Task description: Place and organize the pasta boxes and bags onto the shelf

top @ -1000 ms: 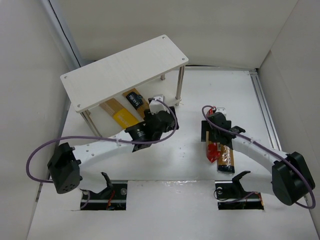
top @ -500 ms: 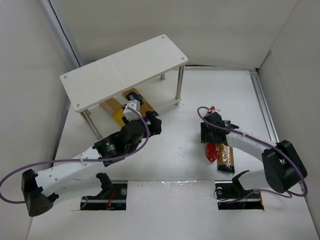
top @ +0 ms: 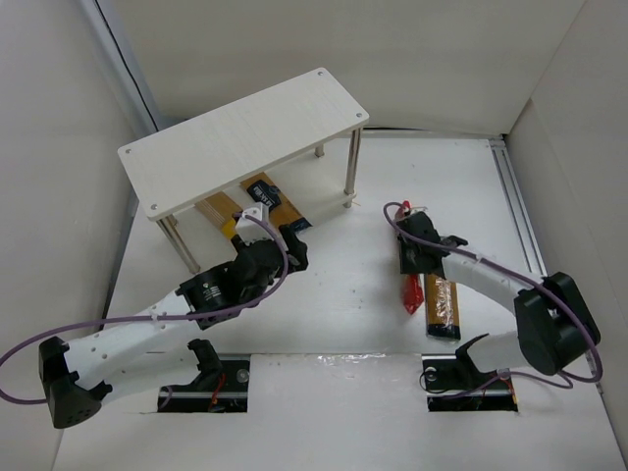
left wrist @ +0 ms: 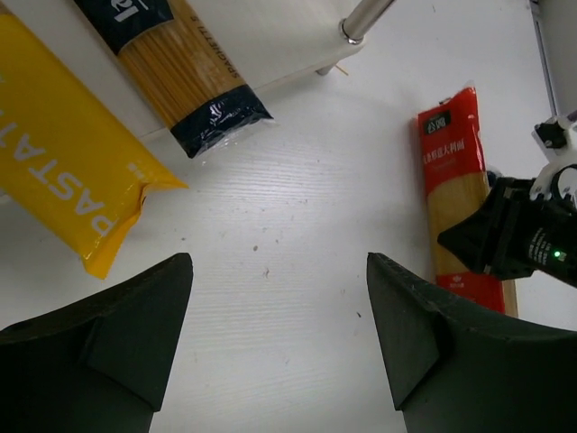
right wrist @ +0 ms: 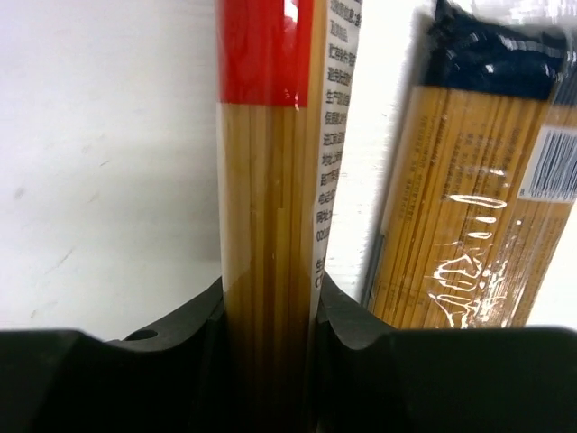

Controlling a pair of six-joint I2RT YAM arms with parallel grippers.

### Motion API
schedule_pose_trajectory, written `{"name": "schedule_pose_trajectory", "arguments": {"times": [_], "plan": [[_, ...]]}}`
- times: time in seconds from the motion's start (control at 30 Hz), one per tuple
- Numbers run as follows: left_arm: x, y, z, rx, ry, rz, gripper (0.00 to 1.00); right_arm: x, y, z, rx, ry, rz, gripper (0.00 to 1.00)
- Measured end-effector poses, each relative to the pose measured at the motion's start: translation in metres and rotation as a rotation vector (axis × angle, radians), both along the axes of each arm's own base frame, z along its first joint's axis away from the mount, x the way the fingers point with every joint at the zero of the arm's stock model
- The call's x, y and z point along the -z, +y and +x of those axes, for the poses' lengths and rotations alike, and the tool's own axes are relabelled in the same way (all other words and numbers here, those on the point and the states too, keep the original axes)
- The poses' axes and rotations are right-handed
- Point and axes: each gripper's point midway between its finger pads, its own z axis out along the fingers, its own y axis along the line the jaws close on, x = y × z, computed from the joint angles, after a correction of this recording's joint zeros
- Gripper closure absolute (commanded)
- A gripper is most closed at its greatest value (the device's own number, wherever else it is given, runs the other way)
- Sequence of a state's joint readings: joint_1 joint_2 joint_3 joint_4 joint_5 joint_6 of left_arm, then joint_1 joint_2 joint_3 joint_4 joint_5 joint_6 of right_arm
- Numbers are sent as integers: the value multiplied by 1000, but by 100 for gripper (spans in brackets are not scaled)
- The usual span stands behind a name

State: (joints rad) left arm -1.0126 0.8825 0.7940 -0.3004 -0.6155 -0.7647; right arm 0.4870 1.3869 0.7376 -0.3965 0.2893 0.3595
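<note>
Red-ended clear bag (right wrist: 266,180) clamped between right fingers (right wrist: 185,338), beside orange-brown pack (right wrist: 469,207).

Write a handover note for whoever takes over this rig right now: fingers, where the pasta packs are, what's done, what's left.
Left gripper: fingers open, empty, above the table near the yellow pack.
Right gripper: fingers shut on the red-ended bag, right of the shelf, beside the orange-brown pack.
Yellow pack and golden-brown pack lie side by side on the shelf's lower board, partly under the top board.
Done: those two packs are on the shelf.
Left: place the gripped bag, then the orange-brown pack.
</note>
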Motion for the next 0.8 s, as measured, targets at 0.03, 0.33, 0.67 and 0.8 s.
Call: {"name": "schedule_pose_trajectory", "arguments": {"times": [0.03, 0.33, 0.67, 0.8], "plan": [[1, -1, -1, 10, 6, 2, 25, -5, 2, -1, -34, -10, 3, 100], [49, -7, -33, 191, 98, 25, 27, -206, 42, 56, -294, -447, 77, 100], [48, -14, -44, 275, 80, -33, 25, -416, 97, 101, -490, -864, 185, 100], [49, -19, -44, 295, 80, -32, 25, -424, 152, 131, -649, -857, 249, 100]]}}
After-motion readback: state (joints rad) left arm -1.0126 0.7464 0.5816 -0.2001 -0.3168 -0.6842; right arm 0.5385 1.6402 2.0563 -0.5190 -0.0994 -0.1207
